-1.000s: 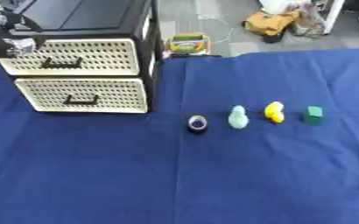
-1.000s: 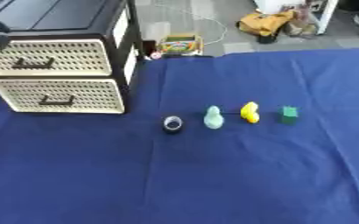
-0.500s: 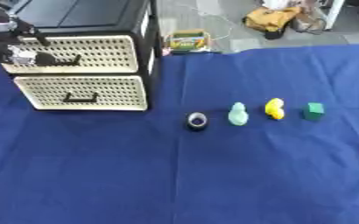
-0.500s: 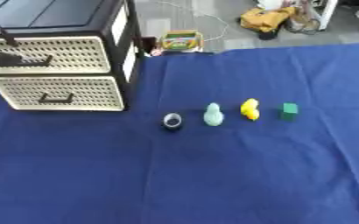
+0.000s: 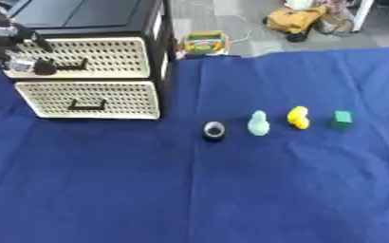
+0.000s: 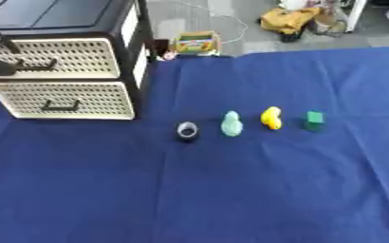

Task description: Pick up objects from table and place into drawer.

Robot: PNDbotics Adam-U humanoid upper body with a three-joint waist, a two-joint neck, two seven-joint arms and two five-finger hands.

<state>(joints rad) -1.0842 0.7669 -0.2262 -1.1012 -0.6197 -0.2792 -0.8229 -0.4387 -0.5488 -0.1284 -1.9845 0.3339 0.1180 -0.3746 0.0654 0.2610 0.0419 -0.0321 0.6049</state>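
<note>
A black drawer unit [image 5: 86,14] stands at the back left with two cream perforated drawers, both closed. My left hand [image 5: 19,50] hovers in front of the left part of the upper drawer [image 5: 106,57], at the left end of its black handle [image 5: 75,65], fingers nearly closed. On the blue cloth lie a row of small things: a dark round ring-like piece [image 5: 214,130], a pale green figure [image 5: 257,123], a yellow figure [image 5: 297,117] and a green cube [image 5: 341,119]. The right hand does not show.
The lower drawer [image 5: 90,99] sits under the upper one. Beyond the table's far edge lie a colourful box [image 5: 203,41] and a yellow bag [image 5: 297,19] on the floor. Blue cloth [image 5: 189,190] stretches wide in front of the row.
My left hand has come slightly down and to the right over the upper drawer's front, nearer its handle. The small things have not moved.
</note>
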